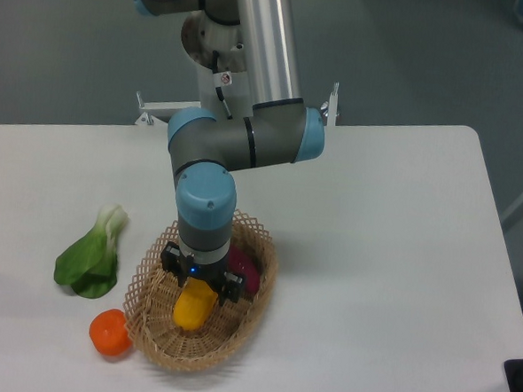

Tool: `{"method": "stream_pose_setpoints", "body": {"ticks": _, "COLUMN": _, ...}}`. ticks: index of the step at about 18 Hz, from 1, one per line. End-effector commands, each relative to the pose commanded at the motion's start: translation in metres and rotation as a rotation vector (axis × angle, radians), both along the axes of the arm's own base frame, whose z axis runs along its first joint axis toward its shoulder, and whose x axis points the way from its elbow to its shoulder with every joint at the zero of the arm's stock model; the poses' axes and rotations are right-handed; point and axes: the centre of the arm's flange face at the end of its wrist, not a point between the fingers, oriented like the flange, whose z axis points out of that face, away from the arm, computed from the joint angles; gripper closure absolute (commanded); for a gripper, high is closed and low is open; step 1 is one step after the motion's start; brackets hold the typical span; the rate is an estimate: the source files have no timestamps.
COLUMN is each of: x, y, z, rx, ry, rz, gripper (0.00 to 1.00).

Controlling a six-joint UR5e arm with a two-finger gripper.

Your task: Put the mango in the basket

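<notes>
The light tan wicker basket (239,337) sits at the front middle of the table. The yellow-orange mango (192,307) is inside the basket, just under my gripper (199,288). My gripper points straight down over the basket, and its fingers stand on either side of the mango's top end. Whether the fingers still press on the mango cannot be told. A purple sweet potato (244,270) lies in the basket to the right of the gripper, partly hidden by it.
A round orange fruit (109,333) lies on the table just left of the basket. A green bok choy (92,257) lies further left. The table's front edge is close below the basket.
</notes>
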Motion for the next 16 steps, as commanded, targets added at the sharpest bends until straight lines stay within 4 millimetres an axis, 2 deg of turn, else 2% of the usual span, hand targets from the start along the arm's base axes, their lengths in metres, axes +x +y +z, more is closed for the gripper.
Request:
{"method": "stream_pose_setpoints", "body": {"ticks": 5, "x": -0.002, "y": 0.002, "z": 0.020, "rx": 0.030, "ry": 0.022, "rz": -0.003, "gripper": 0.00}}
{"method": "stream_pose_setpoints", "body": {"ticks": 16, "x": -0.003, "y": -0.004, "z": 0.040, "rx": 0.048, "ry": 0.047, "rz": -0.031, "gripper": 0.00}}
